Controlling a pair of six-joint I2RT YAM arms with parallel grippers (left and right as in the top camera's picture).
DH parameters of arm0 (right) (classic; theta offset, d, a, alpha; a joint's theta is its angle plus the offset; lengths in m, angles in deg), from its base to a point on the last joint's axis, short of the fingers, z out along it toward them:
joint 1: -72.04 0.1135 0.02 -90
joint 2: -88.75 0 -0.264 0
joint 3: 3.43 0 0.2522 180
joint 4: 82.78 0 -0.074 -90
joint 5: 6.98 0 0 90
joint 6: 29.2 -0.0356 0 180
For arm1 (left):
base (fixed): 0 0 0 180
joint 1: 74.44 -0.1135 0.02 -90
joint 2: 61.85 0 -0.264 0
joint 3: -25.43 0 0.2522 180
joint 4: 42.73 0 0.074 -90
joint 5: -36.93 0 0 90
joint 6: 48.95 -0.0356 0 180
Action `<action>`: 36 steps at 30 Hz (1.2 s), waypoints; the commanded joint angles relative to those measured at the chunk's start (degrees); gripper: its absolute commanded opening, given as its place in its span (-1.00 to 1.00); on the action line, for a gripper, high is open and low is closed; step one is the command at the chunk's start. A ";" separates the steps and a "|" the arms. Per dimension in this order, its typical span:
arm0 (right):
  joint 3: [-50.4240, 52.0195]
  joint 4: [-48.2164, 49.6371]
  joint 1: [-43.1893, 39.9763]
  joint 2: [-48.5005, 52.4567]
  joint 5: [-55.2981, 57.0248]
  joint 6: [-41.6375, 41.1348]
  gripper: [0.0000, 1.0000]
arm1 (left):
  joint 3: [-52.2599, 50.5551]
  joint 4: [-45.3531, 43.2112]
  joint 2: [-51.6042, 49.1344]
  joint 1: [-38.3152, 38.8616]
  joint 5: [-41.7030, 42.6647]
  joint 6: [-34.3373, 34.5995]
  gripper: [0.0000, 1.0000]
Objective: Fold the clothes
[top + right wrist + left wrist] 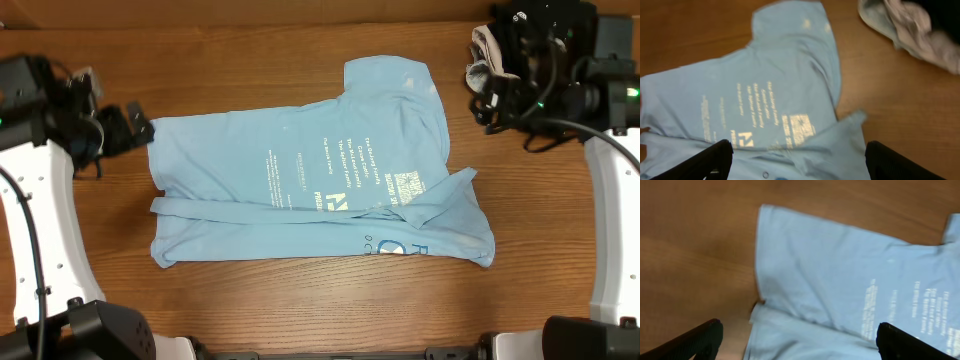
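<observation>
The light blue T-shirt point(300, 190) is lying flat in the middle of the wooden table point(230, 60), with its printed text facing up. Its near long edge is lying turned over the body as a narrow band, and the sleeve at the right is lying folded inward. The left gripper point(800, 337) is hovering just beside the shirt's left edge, its fingers wide apart and holding nothing. The right gripper point(797, 160) is hanging near the far right corner, fingers also apart, beside a crumpled grey cloth point(487, 50) that is lying apart from the shirt
</observation>
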 commanded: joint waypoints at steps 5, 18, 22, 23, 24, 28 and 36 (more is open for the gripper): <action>-5.81 1.29 2.69 5.07 1.07 2.23 0.77 | 15.82 0.35 -13.64 4.48 -7.85 -2.54 1.00; -5.68 -0.44 2.69 9.03 1.05 2.38 0.66 | 18.58 -12.61 -35.71 4.76 -7.43 -7.28 0.78; -5.66 -1.29 2.69 9.03 1.05 2.38 0.66 | 18.58 -12.85 -39.34 4.63 -7.67 -7.17 0.68; -5.66 -1.49 2.69 9.03 1.05 2.38 0.66 | 18.58 -13.16 -40.26 4.66 -7.69 -7.19 0.64; -5.66 -1.55 2.69 9.03 1.05 2.38 0.66 | 18.56 -13.55 -41.11 4.66 -7.91 -7.23 0.61; -5.66 -1.70 2.69 9.03 1.03 2.38 0.66 | 18.56 -14.86 -43.43 4.66 -9.40 -7.19 0.53; -5.64 -1.73 2.69 9.03 1.05 2.38 0.66 | 18.47 -15.78 -46.23 4.66 -12.09 -7.02 0.41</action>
